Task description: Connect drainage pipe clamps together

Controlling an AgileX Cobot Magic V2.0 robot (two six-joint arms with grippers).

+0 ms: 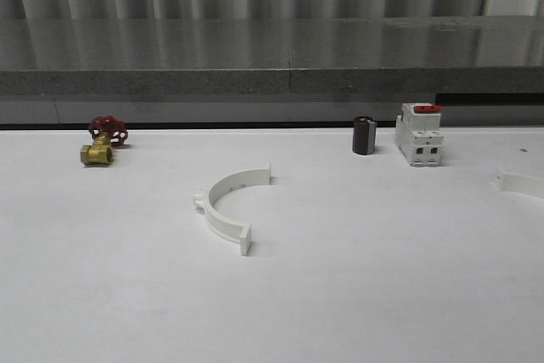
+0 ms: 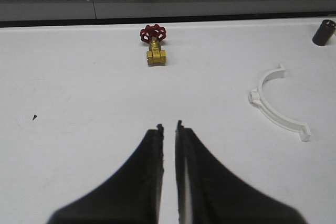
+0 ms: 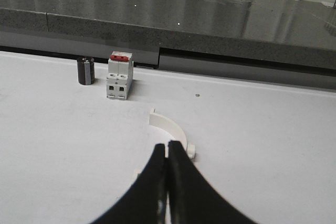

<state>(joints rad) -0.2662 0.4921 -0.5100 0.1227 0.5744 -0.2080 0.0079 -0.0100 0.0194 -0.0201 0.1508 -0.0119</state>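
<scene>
White plastic half-ring clamp lying mid-table, end tabs flat and one small ear on its outer curve, second clamp just beyond the right gripper, left gripper likewise nearly closed and empty.

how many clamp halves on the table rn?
2. One white plastic half-ring clamp lies near the table's middle, right of the brass valve with the red handwheel. The other white half-ring sits at the right edge, cut off by the frame, just beyond the right gripper.
</scene>
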